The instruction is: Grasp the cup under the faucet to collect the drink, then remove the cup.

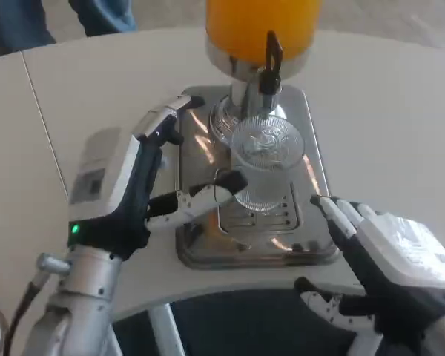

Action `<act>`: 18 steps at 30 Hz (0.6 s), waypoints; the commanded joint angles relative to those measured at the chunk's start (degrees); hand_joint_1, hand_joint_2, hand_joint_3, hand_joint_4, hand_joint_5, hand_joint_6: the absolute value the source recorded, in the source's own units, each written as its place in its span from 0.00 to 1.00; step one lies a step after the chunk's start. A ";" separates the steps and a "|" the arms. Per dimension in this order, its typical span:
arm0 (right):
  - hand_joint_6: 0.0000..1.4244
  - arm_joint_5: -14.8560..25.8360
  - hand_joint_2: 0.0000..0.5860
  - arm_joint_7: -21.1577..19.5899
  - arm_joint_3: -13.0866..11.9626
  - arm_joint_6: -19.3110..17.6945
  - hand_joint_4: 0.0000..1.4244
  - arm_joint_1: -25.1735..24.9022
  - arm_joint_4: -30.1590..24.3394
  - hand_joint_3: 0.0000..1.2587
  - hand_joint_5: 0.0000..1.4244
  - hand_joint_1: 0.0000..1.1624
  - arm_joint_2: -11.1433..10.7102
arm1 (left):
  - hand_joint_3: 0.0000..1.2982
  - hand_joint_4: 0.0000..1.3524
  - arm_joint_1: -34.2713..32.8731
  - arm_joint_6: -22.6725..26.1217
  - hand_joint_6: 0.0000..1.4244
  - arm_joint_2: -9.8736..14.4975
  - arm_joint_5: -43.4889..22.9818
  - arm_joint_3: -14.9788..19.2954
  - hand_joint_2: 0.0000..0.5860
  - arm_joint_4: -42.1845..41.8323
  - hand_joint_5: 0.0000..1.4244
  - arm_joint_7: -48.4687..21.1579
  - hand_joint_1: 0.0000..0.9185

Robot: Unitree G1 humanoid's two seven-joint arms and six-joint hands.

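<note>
Clear ribbed cup (265, 167) upright on steel drip tray (311, 185), under black faucet (271, 63) of orange-juice dispenser (261, 30). My left hand (144, 185) open, fingers spread beside cup, one fingertip reaching toward it. My right hand (386, 256) open, empty, at tray's near right corner above white counter (386, 111).

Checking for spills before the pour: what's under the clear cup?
The clear cup stands on the slotted grate of the steel drip tray, below the faucet. The cup covers the grate beneath its base, so any liquid there can't be seen.
</note>
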 commanded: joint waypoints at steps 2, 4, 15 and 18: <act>0.00 3.23 0.71 -2.48 -1.53 0.12 0.00 -2.78 -1.62 0.00 0.00 0.45 0.04 | 0.22 0.18 7.92 -4.27 0.40 3.58 -1.90 2.45 0.14 -8.16 0.30 -5.58 0.15; 0.00 4.78 0.71 -2.78 -2.29 0.14 0.00 -4.37 -1.89 0.00 0.00 0.45 -0.17 | 0.22 0.19 10.18 -5.84 0.36 4.69 -2.38 3.21 0.15 -9.82 0.28 -7.42 0.15; 0.00 15.57 0.71 -8.76 -5.94 -1.83 0.00 -17.66 7.68 0.00 0.00 0.45 -3.91 | 0.13 0.08 20.58 -14.36 0.24 10.40 -1.48 8.22 0.17 -16.06 0.17 -13.57 0.15; 0.00 17.31 0.72 -10.27 -5.71 -2.02 0.00 -20.58 10.25 0.00 0.00 0.45 -4.51 | 0.12 0.07 21.79 -14.74 0.23 10.78 -0.98 8.95 0.18 -16.66 0.16 -14.25 0.15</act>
